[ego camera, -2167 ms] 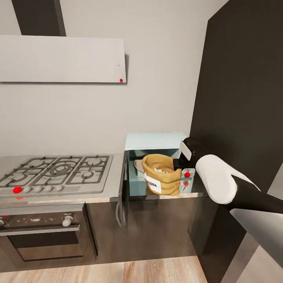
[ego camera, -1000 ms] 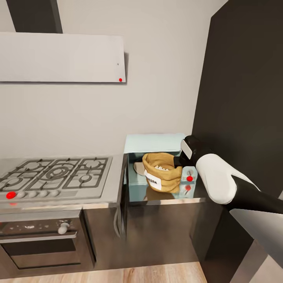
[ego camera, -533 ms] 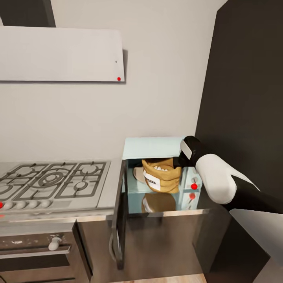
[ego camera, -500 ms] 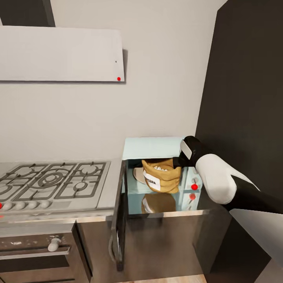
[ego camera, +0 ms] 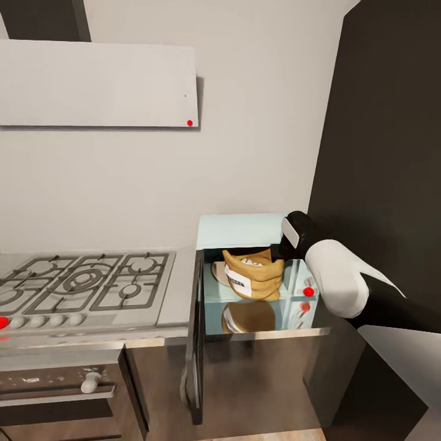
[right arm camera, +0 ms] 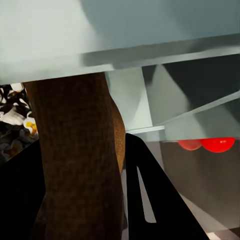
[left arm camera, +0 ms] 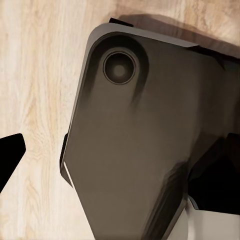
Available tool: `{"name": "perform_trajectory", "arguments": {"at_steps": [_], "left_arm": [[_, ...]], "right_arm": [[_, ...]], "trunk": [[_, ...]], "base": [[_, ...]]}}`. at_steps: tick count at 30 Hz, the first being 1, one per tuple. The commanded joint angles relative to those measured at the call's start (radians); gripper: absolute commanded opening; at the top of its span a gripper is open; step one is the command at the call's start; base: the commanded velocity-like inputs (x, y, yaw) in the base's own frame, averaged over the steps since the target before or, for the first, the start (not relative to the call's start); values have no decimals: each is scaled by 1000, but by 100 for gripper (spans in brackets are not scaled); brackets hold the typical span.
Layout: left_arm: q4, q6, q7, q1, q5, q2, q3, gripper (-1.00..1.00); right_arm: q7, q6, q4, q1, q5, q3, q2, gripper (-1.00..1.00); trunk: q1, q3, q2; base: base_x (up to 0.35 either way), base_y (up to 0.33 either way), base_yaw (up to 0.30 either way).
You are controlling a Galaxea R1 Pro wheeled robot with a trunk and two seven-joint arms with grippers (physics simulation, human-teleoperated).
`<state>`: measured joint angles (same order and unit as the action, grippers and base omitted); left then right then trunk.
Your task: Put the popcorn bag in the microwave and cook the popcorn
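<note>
My right gripper (ego camera: 277, 252) clenched the popcorn bag's (ego camera: 253, 275) rolled rim inside the open microwave (ego camera: 245, 226); left gripper (left arm camera: 7, 160) state I couldn't tell.

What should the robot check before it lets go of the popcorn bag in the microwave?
1. Microwave door open: ok. The door is swung wide to the left.
2. Popcorn bag inside the cavity: ok. It sits in the opening, upright, with its label facing out.
3. Right gripper holding the bag: ok. In the right wrist view the dark fingers flank the bag's brown rim.
4. Bag resting on the microwave floor: cannot tell. Its underside is not clear.
5. Popcorn staying in the bag: ok. White pieces show at the mouth, none spilled.
6. Bag clear of the door's closing path: cannot tell. Its depth in the cavity is hard to judge.
</note>
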<state>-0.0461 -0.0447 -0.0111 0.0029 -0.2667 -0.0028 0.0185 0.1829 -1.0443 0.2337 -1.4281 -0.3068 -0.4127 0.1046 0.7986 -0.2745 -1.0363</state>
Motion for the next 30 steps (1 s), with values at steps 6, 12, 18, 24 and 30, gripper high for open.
{"name": "perform_trajectory", "arguments": {"at_steps": [6,12,18,24,30], "left_arm": [[-1,-1,-1,0,-3,0,1,100],[-1,-2,-1,0,-3,0,1,100],[-1,-1,-1,0,-3,1,1,100],[-1,-2,-1,0,-3,0,1,100],[-1,-2,-2,0,-3,-1,3,100]], "right_arm": [[1,-3,-5,0,5,-9,1,-100],[0,-3,-5,0,6,-9,1,-100],[-1,-3,-5,0,6,-13,1,100],[-2,-3,-4,0,5,-14,1,100],[-2,-3,14,0,3,-15,1,100]], "trunk": [[0,-1,-1],[0,-1,-1],[0,-1,-1],[0,-1,-1],[0,-1,-1]], "base": [[0,1,0],[0,0,0],[0,0,0],[0,0,0],[-44,0,0]]}}
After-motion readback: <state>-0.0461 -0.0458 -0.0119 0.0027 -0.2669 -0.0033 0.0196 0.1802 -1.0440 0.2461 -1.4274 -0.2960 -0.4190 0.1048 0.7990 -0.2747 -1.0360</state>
